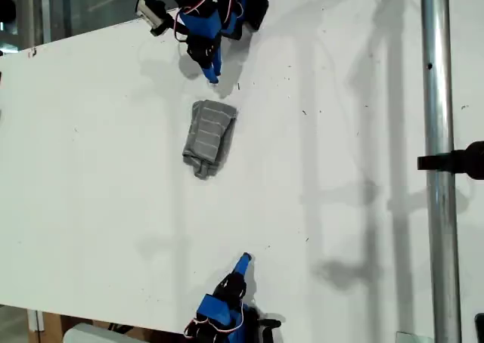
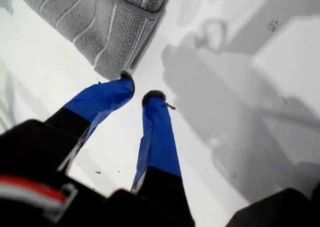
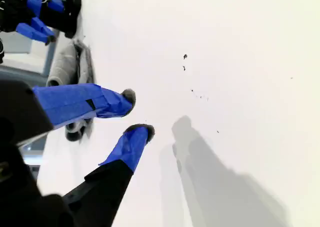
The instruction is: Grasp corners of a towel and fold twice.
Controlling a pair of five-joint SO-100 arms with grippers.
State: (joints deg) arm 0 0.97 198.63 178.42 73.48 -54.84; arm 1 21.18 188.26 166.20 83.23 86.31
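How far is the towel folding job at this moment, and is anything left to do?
The grey striped soft cloth towel lies as a small layered bundle on the white table, so the folding looks done, though a little untidy at one end. Nothing is in hand: my first end effector is mostly shut just beside the towel's edge, and my second end effector is mostly shut, away from it. Probably only withdrawing is left.
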